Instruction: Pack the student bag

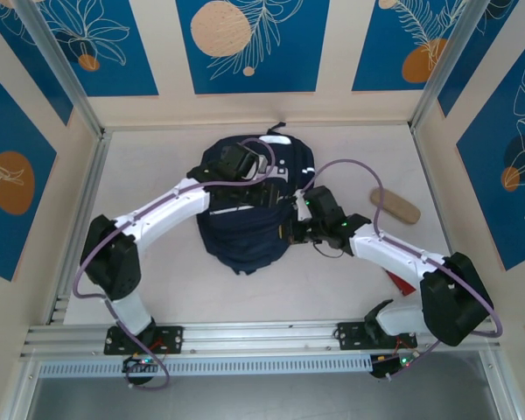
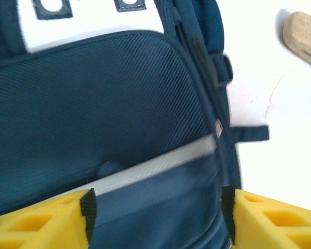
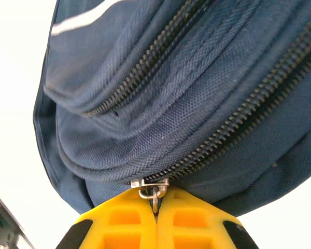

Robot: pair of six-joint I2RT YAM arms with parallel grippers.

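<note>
Looks to be at the zipping step. In the middle of the table [image 1: 149, 157], lying flat with both arms reaching over it: the student bag [image 1: 241, 249].

At the right hand [image 3: 156, 207]: clamped shut on the small metal zip pull [image 3: 154, 193] at the bag's side, fingers pressed together with no gap.

At the left hand [image 2: 158, 207]: spread wide, gripping nothing, hovering over the front pocket near the grey stripe [image 2: 160, 161].

Cannot tell whether the zip is meant to run open or closed. With a tan wooden piece [image 1: 395, 206] lying outside the bag on the right, probably opening it to load.

Calls next for a steady pull along the line of the teeth [image 3: 238, 124], and likely for pressing the fabric down with the left hand to stop the bag dragging along.

No brand or writing to read: just two grey-ringed patches [image 2: 52, 8] on a white panel, no letters legible.
</note>
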